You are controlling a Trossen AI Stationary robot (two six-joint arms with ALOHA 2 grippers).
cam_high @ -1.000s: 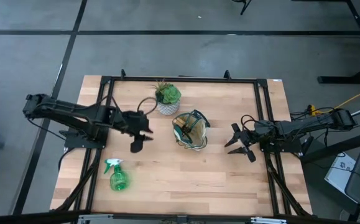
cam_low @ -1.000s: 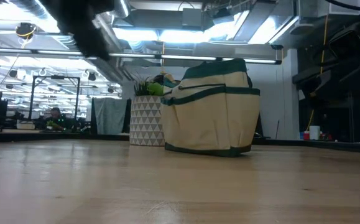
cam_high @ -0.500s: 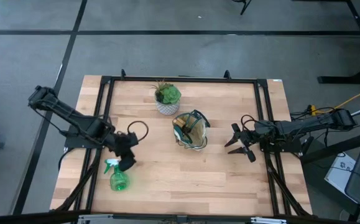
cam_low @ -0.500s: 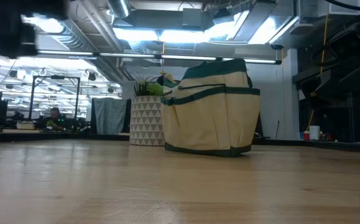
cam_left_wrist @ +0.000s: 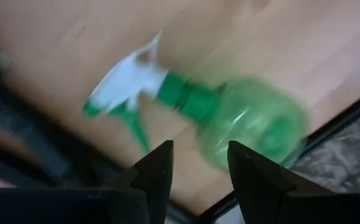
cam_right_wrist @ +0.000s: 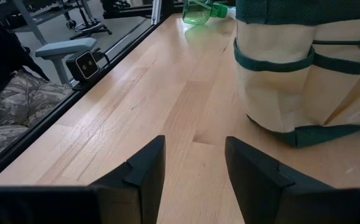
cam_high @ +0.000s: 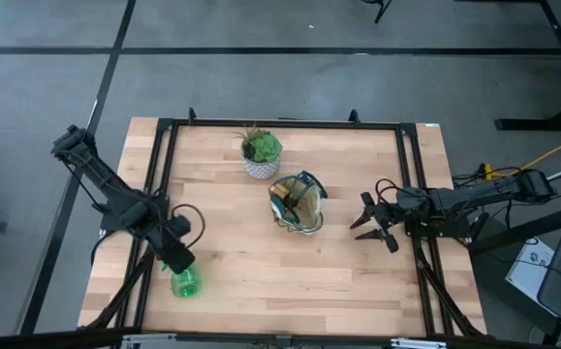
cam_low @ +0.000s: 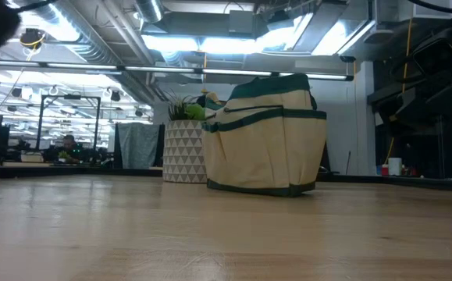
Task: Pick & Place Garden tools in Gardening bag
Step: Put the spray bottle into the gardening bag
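Note:
A translucent green spray bottle [cam_high: 185, 281] with a white trigger head [cam_left_wrist: 129, 87] lies on its side at the table's near left. My left gripper [cam_high: 175, 256] hovers just above the bottle's head end, pointing steeply down, open [cam_left_wrist: 198, 167], with nothing between its fingers. The tan gardening bag [cam_high: 296, 204] with dark green trim stands upright on its base at mid-table [cam_low: 268, 136]; light tool handles show inside it. My right gripper [cam_high: 369, 225] waits open to the right of the bag [cam_right_wrist: 195, 163], its fingers pointing at the bag [cam_right_wrist: 304, 68].
A potted plant in a white patterned pot [cam_high: 261, 153] stands just beyond the bag, to the bag's far left [cam_low: 185, 152]. A black frame rail [cam_high: 154, 194] runs along the table's left side beside the bottle. Bare wood lies between the bottle and the bag.
My left gripper has swung from beside the plant and bag toward the table's near left edge, ending over the spray bottle. On the way it sank a little, tipped to point downward and rolled about its own axis. The bottle and bag have not moved.

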